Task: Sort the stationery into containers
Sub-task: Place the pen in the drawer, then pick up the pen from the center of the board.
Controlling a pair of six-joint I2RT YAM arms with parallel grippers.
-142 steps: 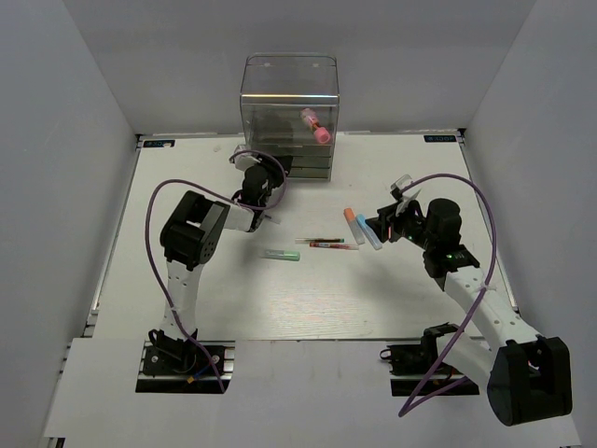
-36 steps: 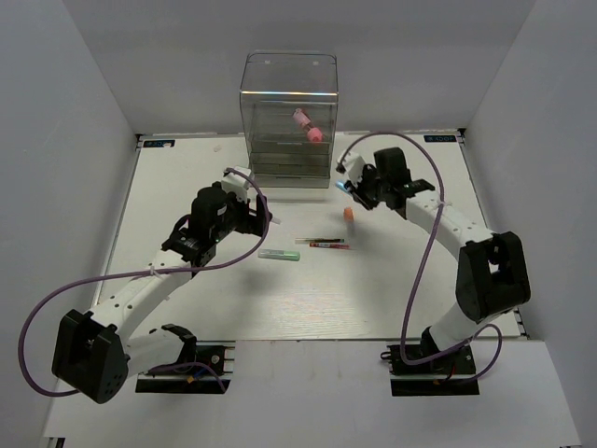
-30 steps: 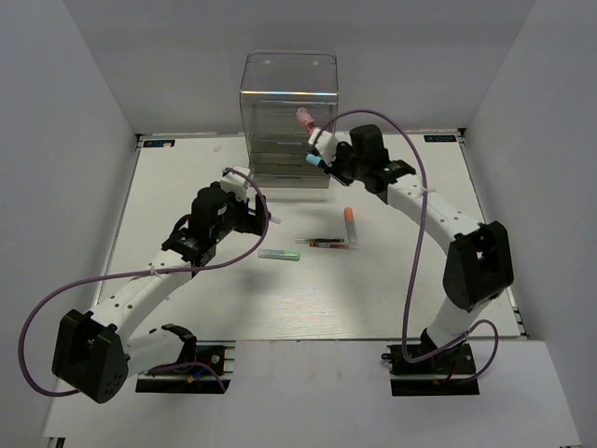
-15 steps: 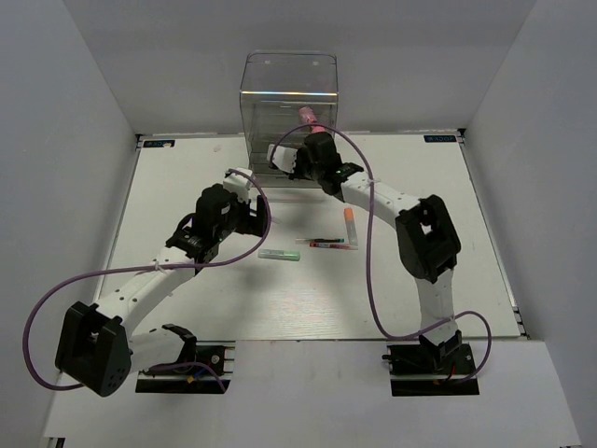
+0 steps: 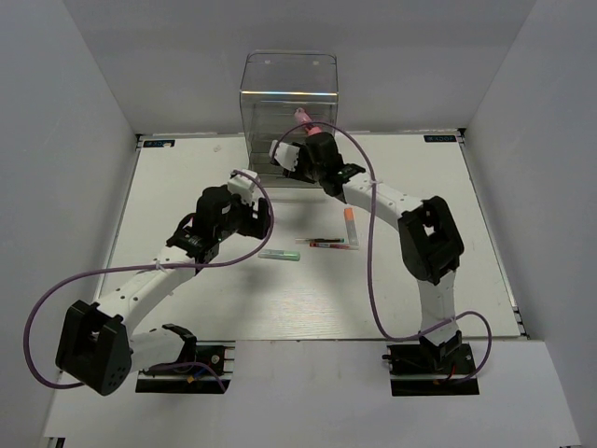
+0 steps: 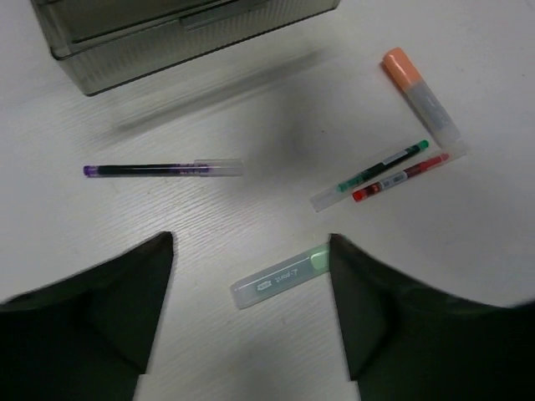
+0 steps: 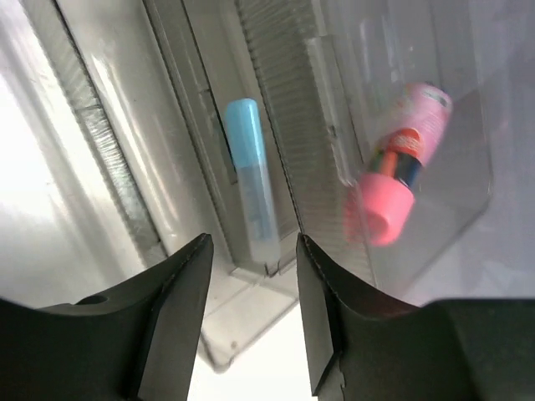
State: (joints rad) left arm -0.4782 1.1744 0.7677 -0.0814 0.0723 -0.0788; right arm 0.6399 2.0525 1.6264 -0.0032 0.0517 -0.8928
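Observation:
The clear cabinet of grey drawers [image 5: 289,98] stands at the back. My right gripper [image 5: 287,161] is at its front, open [image 7: 252,242]. A blue-capped white marker [image 7: 253,180] lies in an open drawer just beyond the fingertips, free of them. The chunky pink marker [image 7: 397,175] lies inside the cabinet. My left gripper [image 5: 254,222] is open [image 6: 251,251] above the table. A green-capped marker [image 6: 280,277] lies below, between the fingers. An orange-capped marker [image 6: 420,96], a green pen [image 6: 376,171], a red pen [image 6: 399,174] and a purple pen [image 6: 159,170] lie on the table.
The green-capped marker [image 5: 280,254], the thin pens [image 5: 322,243] and the orange-capped marker [image 5: 351,226] lie mid-table between the arms. The cabinet's lower front [image 6: 167,42] is just beyond the purple pen. Grey walls close in the table on three sides.
My right gripper carried the blue-capped marker from the table's right to the cabinet front and has let it go in a drawer. My left arm moved back from the cabinet front to above the table.

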